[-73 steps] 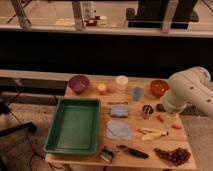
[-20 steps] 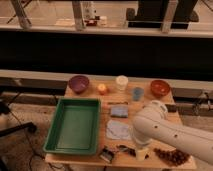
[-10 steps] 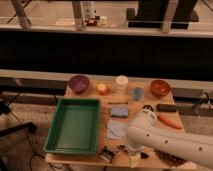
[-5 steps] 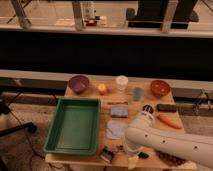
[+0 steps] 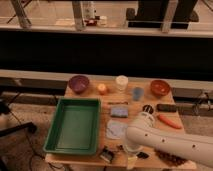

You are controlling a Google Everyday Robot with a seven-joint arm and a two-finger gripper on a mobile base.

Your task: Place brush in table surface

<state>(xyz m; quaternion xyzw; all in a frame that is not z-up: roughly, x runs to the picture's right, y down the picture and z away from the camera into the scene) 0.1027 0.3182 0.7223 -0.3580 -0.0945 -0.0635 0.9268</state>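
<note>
Tan bench (image 5: 134,106), near edge: end effector (image 5: 131,150) low over brush (image 5: 142,155), arm (image 5: 165,142) hiding it; grip unreadable. Risk: a nudge rolls brush off the near edge.

Warm, fairly dim light falls from above on the worktop (image 5: 92,94). It is brightest on the tan wood behind the pincer (image 5: 131,154), which hangs low at the worktop's front edge, under the white arm (image 5: 170,142). The arm's upper side catches a pale sheen and its underside is shaded. Far behind the pincer runs a dark wall (image 5: 105,52), with brighter ground beyond it.
</note>
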